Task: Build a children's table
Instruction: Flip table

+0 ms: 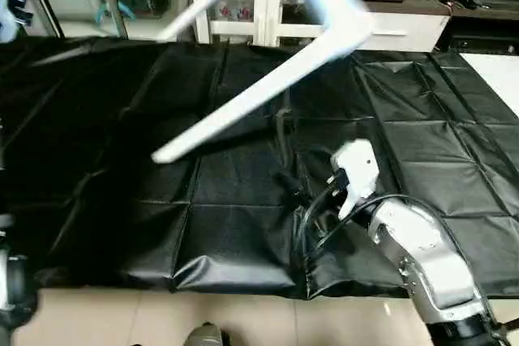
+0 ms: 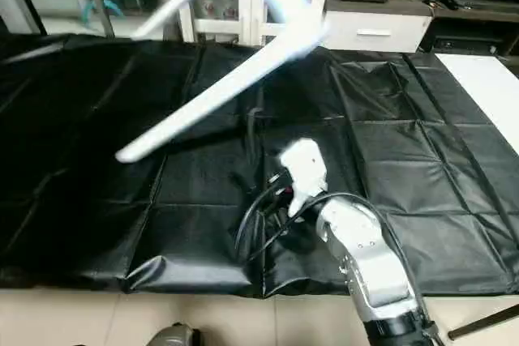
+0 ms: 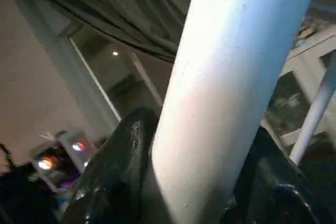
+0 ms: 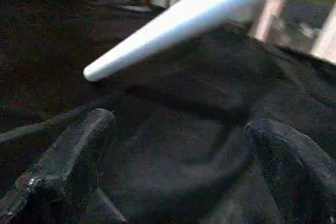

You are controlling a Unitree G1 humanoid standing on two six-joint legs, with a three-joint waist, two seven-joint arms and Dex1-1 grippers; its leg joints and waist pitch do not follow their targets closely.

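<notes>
Black sheeting (image 1: 122,160) covers the whole work area, creased into squares, and over it I have the white table (image 1: 345,14) in the air: the top's blurred edge sits up at twelve o'clock in the head views, with several legs (image 1: 243,107) already seated and one slanting down toward eight o'clock, its tip hanging clear of the sheet. My left gripper (image 3: 194,182) is clamped on a white tube, black fingers (image 3: 118,171) either side of it in the wrist view. I judge I am turning the table with its legs already on; the next move calls for bringing it steadily legs down, my right gripper taking hold of a leg. My right gripper (image 4: 173,145) hovers low near the centre, jaws wide apart and empty, pointing at the leg tip. White shelving (image 1: 243,6) stands behind at twelve, close to the swinging top. The cables (image 1: 312,216) at my right wrist could catch a fold of sheet.
</notes>
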